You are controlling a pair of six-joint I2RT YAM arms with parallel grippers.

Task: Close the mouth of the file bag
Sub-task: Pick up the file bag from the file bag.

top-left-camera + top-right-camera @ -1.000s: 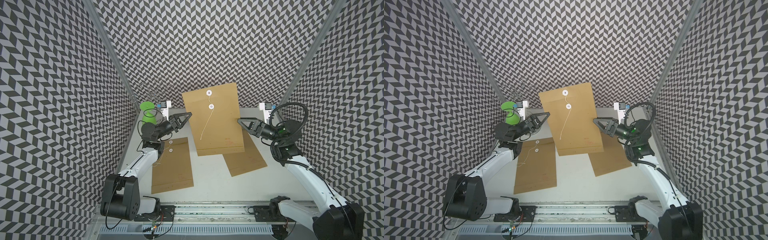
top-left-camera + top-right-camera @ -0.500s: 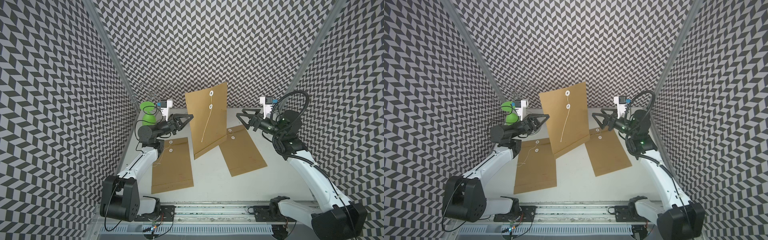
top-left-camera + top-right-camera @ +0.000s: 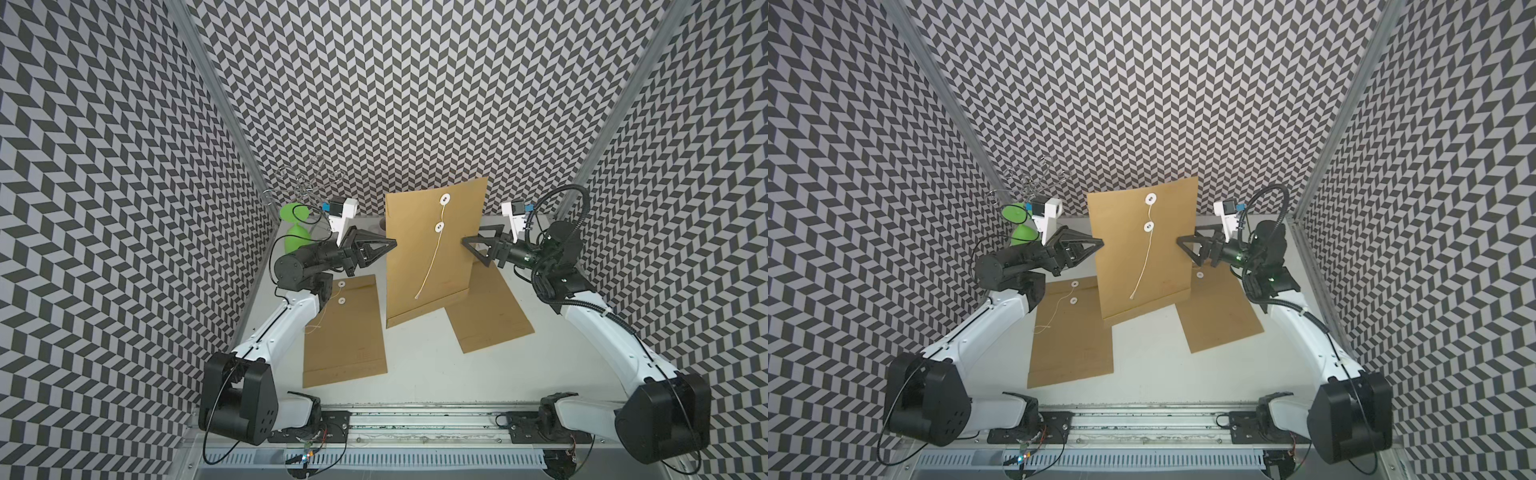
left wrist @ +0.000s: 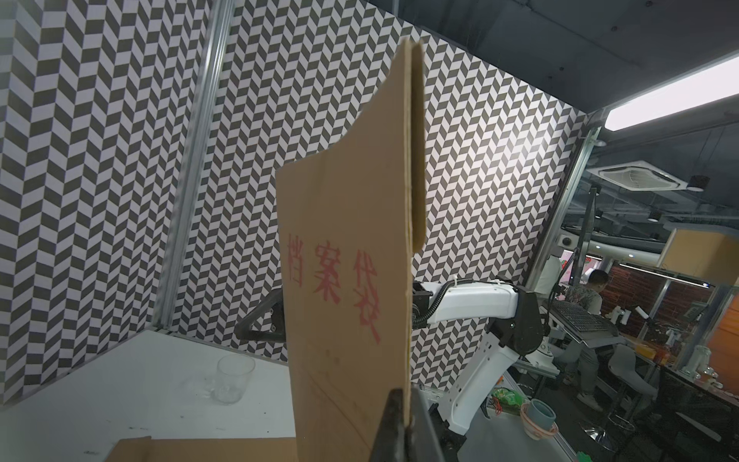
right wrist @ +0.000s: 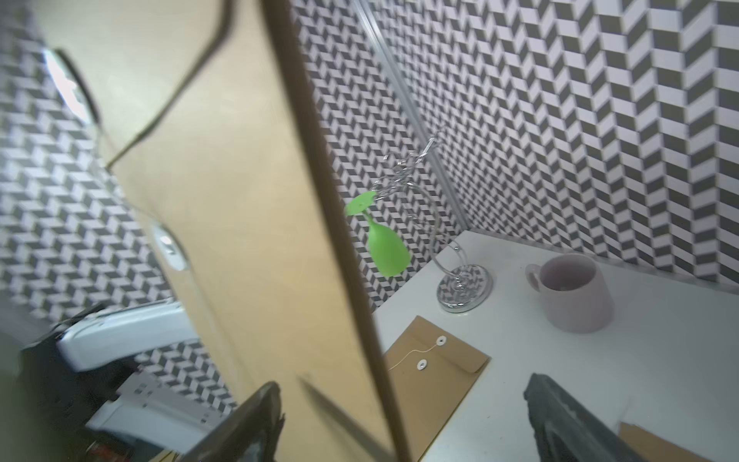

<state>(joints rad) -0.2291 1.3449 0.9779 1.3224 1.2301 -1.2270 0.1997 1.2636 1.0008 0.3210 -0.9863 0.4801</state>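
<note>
The file bag (image 3: 432,257) is held upright over the middle of the desk (image 3: 424,365), its button side facing the top cameras and its mouth end uppermost near the back wall. The left tool (image 3: 390,244) is clamped on the bag's left edge about halfway up; in the left wrist view its fingers (image 4: 394,424) pinch the brown edge between them, and red characters show on the bag's far face. The right tool (image 3: 466,242) sits at the bag's right edge with its jaws apart; in the right wrist view the edge runs between the two spread fingers (image 5: 256,424) without either visibly pressing on it. Two white buttons, an upper one (image 3: 445,199) and a lower one (image 3: 439,226), lie on the bag, and a pale string (image 3: 430,266) runs from the upper past the lower and hangs loose down the face, unwound. The bag's bottom edge is clear of the desk. A second bag (image 3: 343,328) lies flat by the left arm, its own string loose, and a third bag (image 3: 488,311) lies flat by the right arm, partly hidden behind the held one in both top views. In the far left corner a green glass (image 3: 296,232) hangs upside down on a wire rack (image 3: 303,183). A mug (image 5: 572,292) and a clear glass (image 4: 234,378) stand near the back wall.
</note>
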